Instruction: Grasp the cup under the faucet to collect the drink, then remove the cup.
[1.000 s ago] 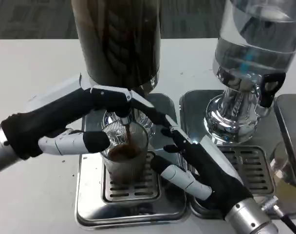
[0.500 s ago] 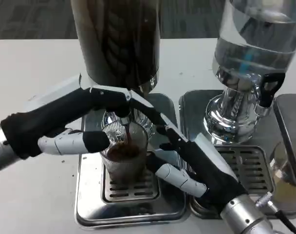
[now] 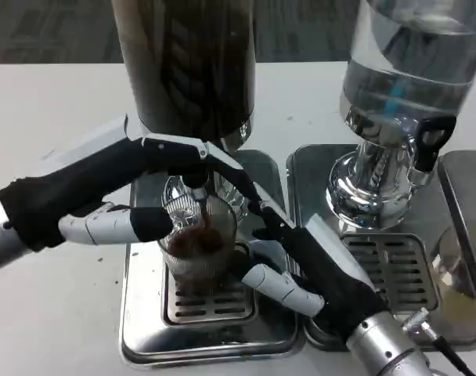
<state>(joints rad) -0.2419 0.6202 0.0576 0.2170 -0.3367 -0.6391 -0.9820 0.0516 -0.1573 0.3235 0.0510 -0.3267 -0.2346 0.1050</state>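
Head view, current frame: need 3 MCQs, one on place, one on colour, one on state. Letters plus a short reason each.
1. Where does the cup stand?
A. on the bare table
B. on the drip tray grate under the dark dispenser's faucet
C. under the clear dispenser

2. What colour is the drink in the cup?
A. dark brown
B. clear
C. orange

3. What is the right hand doing?
A. resting flat on the table
B. pressing the clear dispenser's tap
C. reaching for the cup's side

Answers:
1 B: the cup sits on the slotted drip tray below the faucet of the dark dispenser.
2 A: a brown stream falls into brown liquid.
3 C: its fingers are open near the cup's right side, while the left hand reaches the faucet.
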